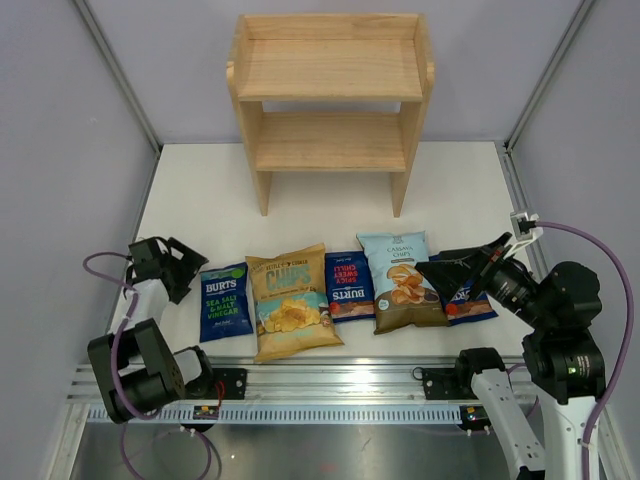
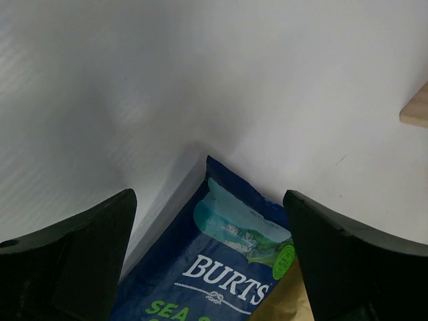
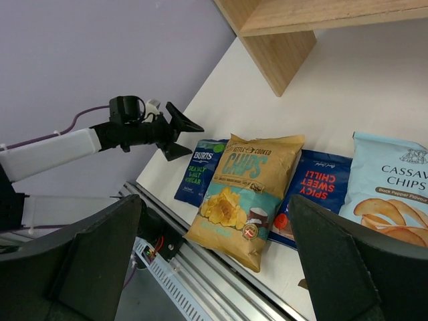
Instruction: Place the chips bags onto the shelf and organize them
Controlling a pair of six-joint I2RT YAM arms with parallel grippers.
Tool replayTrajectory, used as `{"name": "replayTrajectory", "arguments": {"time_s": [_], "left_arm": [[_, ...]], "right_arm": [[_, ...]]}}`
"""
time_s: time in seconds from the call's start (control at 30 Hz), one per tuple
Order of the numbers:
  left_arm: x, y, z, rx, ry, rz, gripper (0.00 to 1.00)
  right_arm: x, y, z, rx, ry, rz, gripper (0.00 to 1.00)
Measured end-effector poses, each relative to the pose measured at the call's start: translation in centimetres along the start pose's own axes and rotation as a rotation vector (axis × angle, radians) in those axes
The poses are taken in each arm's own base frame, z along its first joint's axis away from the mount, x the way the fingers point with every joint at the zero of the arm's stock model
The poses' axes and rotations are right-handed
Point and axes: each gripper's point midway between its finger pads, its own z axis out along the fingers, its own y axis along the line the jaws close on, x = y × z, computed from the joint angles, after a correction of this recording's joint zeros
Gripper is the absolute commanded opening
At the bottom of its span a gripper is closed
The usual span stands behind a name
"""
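The light-wood two-tier shelf stands at the back of the table with both tiers bare. Several chips bags lie in a row near the front edge: a dark-blue Burts sea-salt bag, a tan Chips bag, a dark-blue spicy-chilli bag, a light-blue Cassava bag, and a dark-blue bag partly hidden under my right gripper. That gripper hovers open above the row. My left gripper is open just left of the Burts bag, whose top edge lies between its fingers.
A metal rail runs along the near table edge in front of the bags. Grey walls close in the left, right and back sides. The shelf's leg shows at the right edge of the left wrist view.
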Motion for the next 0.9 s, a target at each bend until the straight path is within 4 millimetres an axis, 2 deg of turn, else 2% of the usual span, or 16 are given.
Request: {"name": "replayTrajectory", "arguments": {"time_s": [0.1, 0.23, 0.3, 0.47, 0.6, 0.67, 0.7, 0.77, 0.83, 0.9], "left_arm": [[1.1, -0.1, 1.2, 0.029, 0.059, 0.002, 0.8], [0.8, -0.8, 2.1, 0.073, 0.059, 0.021, 0.7], [0.8, -1.0, 2.4, 0.091, 0.06, 0.027, 0.61], [1.4, -1.0, 2.6, 0.114, 0.072, 0.031, 0.5], [2.0, -0.8, 2.5, 0.117, 0.08, 0.027, 0.36], [2.4, -0.4, 2.3, 0.109, 0.088, 0.021, 0.22], [2.7, -0.2, 2.2, 0.104, 0.092, 0.018, 0.19], [3.0, 0.0, 1.8, 0.099, 0.096, 0.014, 0.07], [2.9, -0.2, 1.2, 0.106, 0.084, 0.009, 0.0], [2.5, -0.6, 0.3, 0.122, 0.057, 0.01, 0.0]], "right_arm": [[0.0, 0.1, 0.0, -0.005, 0.003, 0.0, 1.0], [0.0, 0.1, 0.0, -0.005, 0.002, 0.001, 0.99], [0.0, 0.1, 0.0, -0.006, 0.001, 0.004, 0.99], [-0.4, 0.3, 0.1, -0.013, -0.011, -0.001, 0.99], [-0.5, 0.2, 0.3, -0.014, -0.013, 0.001, 0.99], [-0.6, 0.2, 0.4, -0.014, -0.012, 0.006, 0.99], [-0.6, 0.2, 0.4, -0.014, -0.012, 0.008, 1.0], [-0.6, 0.2, 0.4, -0.013, -0.011, 0.01, 0.99], [-0.6, 0.1, 0.5, -0.013, -0.009, 0.014, 0.99], [-0.6, 0.0, 0.6, -0.013, -0.008, 0.017, 0.99]]}}
